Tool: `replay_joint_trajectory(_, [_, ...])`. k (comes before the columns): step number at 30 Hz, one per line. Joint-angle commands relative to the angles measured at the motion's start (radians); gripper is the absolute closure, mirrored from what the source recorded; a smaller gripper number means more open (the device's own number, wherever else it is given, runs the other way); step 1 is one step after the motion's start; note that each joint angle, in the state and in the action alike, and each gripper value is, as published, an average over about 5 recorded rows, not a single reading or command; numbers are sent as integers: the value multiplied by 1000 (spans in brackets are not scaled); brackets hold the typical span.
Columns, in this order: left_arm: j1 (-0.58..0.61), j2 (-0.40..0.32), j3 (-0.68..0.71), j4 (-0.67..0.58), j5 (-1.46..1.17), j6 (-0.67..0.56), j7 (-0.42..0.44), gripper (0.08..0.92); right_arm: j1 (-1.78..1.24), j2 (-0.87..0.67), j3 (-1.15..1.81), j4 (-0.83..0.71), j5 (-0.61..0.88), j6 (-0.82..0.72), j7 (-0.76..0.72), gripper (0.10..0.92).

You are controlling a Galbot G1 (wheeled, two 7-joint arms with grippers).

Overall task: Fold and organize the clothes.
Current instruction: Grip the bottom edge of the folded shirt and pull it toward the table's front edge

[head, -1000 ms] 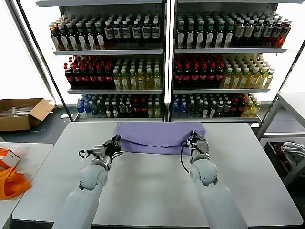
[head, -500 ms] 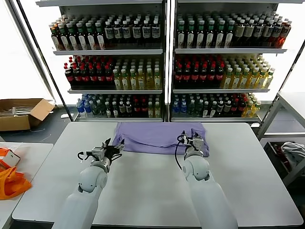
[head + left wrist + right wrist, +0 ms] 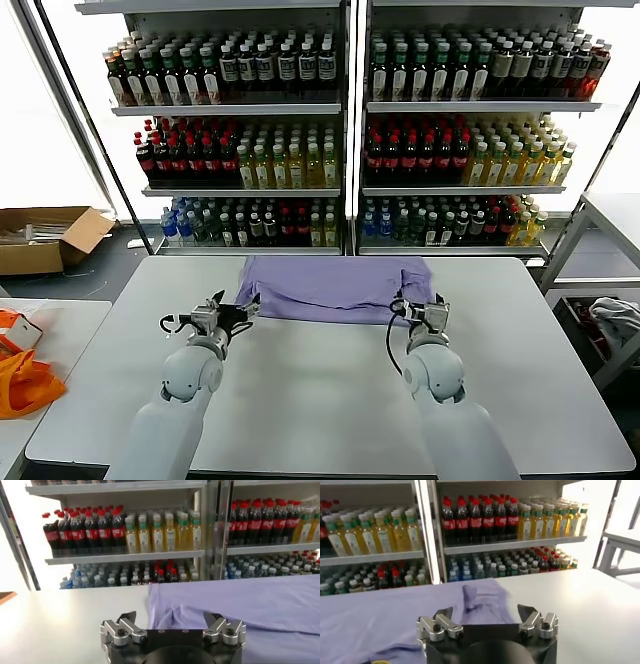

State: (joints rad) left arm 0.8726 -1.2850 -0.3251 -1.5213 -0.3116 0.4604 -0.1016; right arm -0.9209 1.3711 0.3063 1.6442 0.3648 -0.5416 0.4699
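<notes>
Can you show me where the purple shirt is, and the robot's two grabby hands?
purple shirt (image 3: pixel 335 288): head view, middle of the folded fabric.
left gripper (image 3: pixel 240 310): head view, between its open fingertips.
right gripper (image 3: pixel 423 309): head view, between its open fingertips, at the shirt's near edge.

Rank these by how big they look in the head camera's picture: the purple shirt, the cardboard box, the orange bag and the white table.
1. White table, by far the largest.
2. Purple shirt.
3. Cardboard box, partly cut off by the picture's edge.
4. Orange bag, also cut off at the edge, so its place below the box is unsure.
</notes>
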Motion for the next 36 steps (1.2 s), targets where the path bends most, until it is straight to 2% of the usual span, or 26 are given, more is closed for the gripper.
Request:
replay_joint_trajectory(1, [-9, 2, -1, 29, 4, 21, -3, 177, -39, -38, 8, 29, 4, -36, 3, 203])
replay_joint_trajectory(24, [-5, 5, -2, 48, 0, 41, -14, 177, -40, -24, 19, -13, 61, -33, 11, 221])
replay_joint_trajectory(28, [4, 9, -1, 45, 1, 46, -13, 220, -46, -23, 15, -14, 63, -34, 7, 309])
replay_joint_trajectory(36, [16, 14, 7, 46, 12, 61, -5, 446, -65, -21, 7, -13, 67, -34, -3, 534])
